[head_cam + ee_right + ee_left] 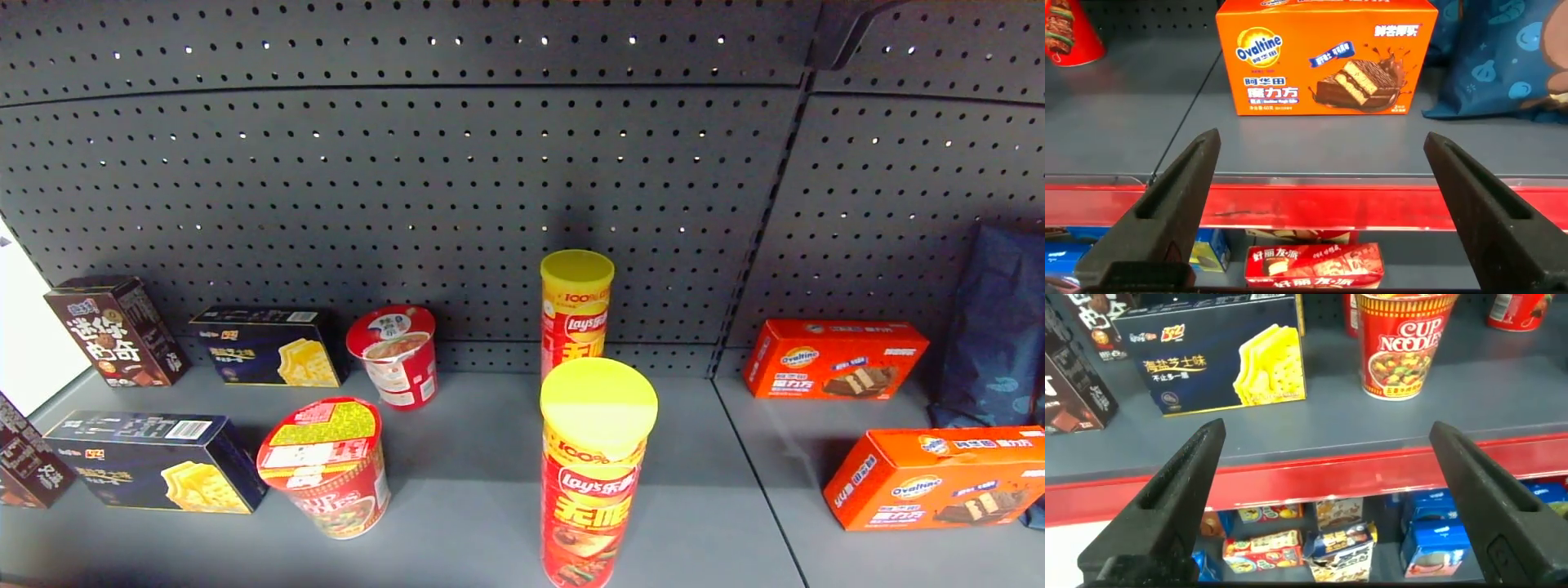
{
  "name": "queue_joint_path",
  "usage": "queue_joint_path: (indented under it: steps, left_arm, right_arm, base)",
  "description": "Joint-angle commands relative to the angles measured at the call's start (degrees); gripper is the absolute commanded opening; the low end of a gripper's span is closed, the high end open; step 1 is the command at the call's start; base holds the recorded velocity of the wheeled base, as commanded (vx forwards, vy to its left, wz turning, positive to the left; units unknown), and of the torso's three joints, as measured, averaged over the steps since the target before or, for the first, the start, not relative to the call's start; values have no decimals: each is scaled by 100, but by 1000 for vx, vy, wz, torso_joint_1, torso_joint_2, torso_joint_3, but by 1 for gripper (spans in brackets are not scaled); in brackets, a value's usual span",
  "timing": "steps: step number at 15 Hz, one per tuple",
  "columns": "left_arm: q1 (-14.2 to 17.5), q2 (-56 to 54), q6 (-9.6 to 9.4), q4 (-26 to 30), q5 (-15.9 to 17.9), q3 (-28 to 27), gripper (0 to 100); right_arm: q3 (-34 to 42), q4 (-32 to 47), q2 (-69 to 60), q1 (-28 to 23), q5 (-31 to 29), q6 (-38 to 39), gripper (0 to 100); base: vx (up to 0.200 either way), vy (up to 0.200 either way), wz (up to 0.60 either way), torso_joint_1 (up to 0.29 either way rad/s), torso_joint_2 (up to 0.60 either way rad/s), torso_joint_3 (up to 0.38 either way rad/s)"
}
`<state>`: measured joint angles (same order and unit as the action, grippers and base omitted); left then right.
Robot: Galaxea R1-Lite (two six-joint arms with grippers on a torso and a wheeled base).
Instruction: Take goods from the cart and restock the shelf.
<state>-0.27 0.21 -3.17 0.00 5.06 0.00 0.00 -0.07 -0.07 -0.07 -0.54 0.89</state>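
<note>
Closest to me, the left gripper [1327, 431] hangs just outside the red front strip [1355, 469] of the shelf [718, 490], its two dark fingers spread wide with nothing between them. The right gripper [1322, 140] sits the same way farther along that strip, jaws apart and empty. With both claws bare and facing stocked goods, I would judge this the gap between placements. The next move calls for turning to the cart, closing on a fresh product and carrying it to a bare patch, such as the grey stretch to the right of the chip cans. Under the strip, a lower tier holds small packets [1331, 539] below the left claw and a flat red box [1315, 265] below the right. On the shelf itself the front row runs, from the left, a brown box [24, 465] at the very edge, the front cracker box [155, 461], the front cup noodle [326, 465] and the front chip can [596, 474]. Past a seam in the deck lies the front orange box [939, 478]. Each has a twin behind it near the back wall: the rear brown box [114, 331], the rear cracker box [265, 345], the rear cup noodle [396, 355], the rear chip can [575, 314] and the rear orange box [833, 359]. A blue bag [992, 327] stands at the far right. Every cup is sealed, every can capped in yellow and every box shut, so their contents cannot be seen. The perforated back panel [408, 180] closes the view.
</note>
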Motion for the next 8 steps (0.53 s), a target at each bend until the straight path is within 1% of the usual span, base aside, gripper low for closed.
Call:
queue_joint_path:
  steps: [1, 3, 6, 8]
  left_arm:
    - [0, 6, 44, 0, 4, 0, 100]
    - [0, 6, 97, 0, -5, 0, 100]
    - [0, 6, 53, 0, 4, 0, 100]
    - [0, 14, 80, 0, 4, 0, 100]
  right_arm:
    - [0, -1, 7, -1, 1, -1, 100]
    - [0, -1, 7, -1, 1, -1, 100]
    - [-9, -1, 7, -1, 1, -10, 100]
    - [0, -1, 7, 7, 1, -10, 100]
  base:
    - [0, 0, 0, 0, 0, 0]
    - [0, 0, 0, 0, 0, 0]
    - [0, 0, 0, 0, 0, 0]
    - [-200, 0, 0, 2, 5, 2]
